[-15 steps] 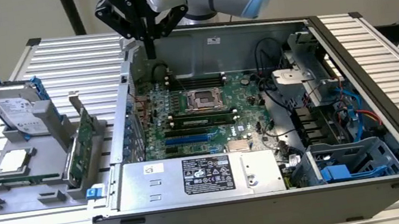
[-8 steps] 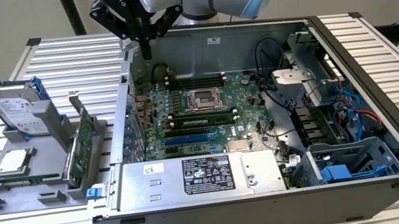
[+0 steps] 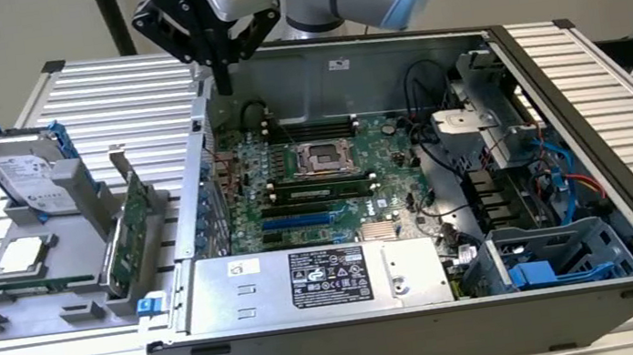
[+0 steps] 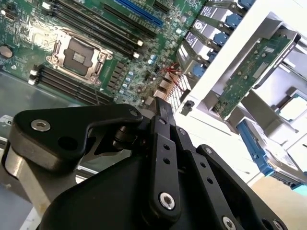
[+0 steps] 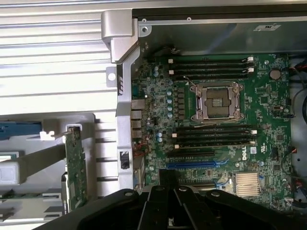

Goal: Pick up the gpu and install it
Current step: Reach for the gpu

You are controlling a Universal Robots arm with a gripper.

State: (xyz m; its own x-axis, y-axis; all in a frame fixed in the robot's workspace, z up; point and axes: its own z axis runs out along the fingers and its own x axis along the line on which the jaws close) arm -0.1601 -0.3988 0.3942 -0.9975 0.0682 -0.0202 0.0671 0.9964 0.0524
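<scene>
Pincer [image 3: 224, 79] at the upper left of the exterior view, black and pointing down. Hangs over the back corner of the open computer case [image 3: 613, 194]. Fingers pressed tight together, with nothing between them. Touches nothing.

Gpu [image 3: 128, 234] outside the case, left of the middle of the exterior view. Stands on its thin edge in a grey holder [image 3: 16, 318] on the ribbed metal surface [image 3: 97, 96]. Green side turned toward the case. Well apart from the pincer. Small blue clip [image 3: 152, 302] just beside its near end.

Hard drive [image 3: 28, 169] with blue rails farther to the exterior view's left, also upright in the holder. Square silver chip [image 3: 23, 256] lying flat just below it in the frame.

Inside the case, a green main board [image 3: 344, 201] lying flat. Square socket [image 3: 320, 156] near its middle, long black slots [image 3: 310, 128] close by, and a blue slot [image 3: 297, 219] lower down. Grey power box [image 3: 305, 280] along the lower edge of the case.

In the first wrist view, closed pincer [image 5: 168, 175] over the main board, and the gpu [image 5: 74, 167] edge-on in its holder beyond the case wall. In the second wrist view, pincer [image 4: 161, 104] tips together, and the gpu [image 4: 244, 72] showing its green face in the holder.
</scene>
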